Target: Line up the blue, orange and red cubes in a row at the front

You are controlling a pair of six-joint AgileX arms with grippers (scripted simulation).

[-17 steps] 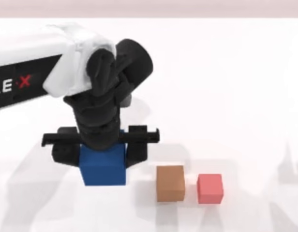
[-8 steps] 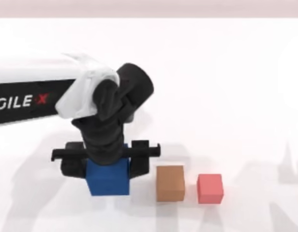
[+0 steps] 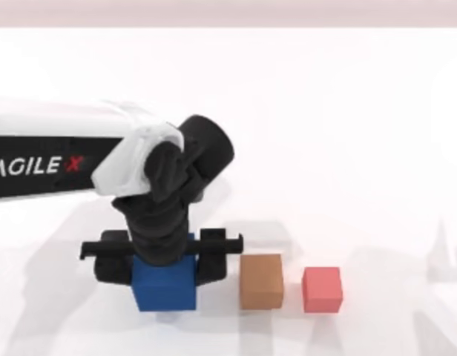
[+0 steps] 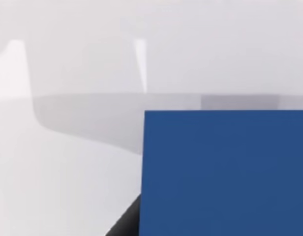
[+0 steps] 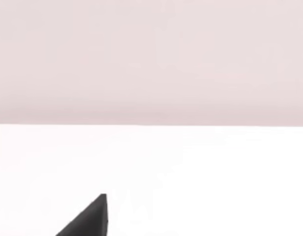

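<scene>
The deep blue cube point(image 3: 164, 291) sits low at the front left of the table, and my left gripper point(image 3: 163, 268) is shut on it, one black finger point(image 3: 214, 261) on each side. In the left wrist view the blue cube point(image 4: 225, 172) fills the lower right of the frame, with one finger point(image 4: 127, 222) at its edge. Just to its right stands the tan-orange cube point(image 3: 261, 280), a narrow gap between them. The coral-red cube point(image 3: 321, 289) follows on the right, in the same row. My right gripper point(image 5: 95, 219) is outside the top view, parked over bare table.
The white left arm point(image 3: 58, 159) reaches in from the left edge over the table's middle. The white tabletop point(image 3: 347, 133) stretches back to a pale wall.
My left gripper has carried the blue cube toward the front and slightly right, lower and closer to the orange cube. The orange and red cubes have not moved.
</scene>
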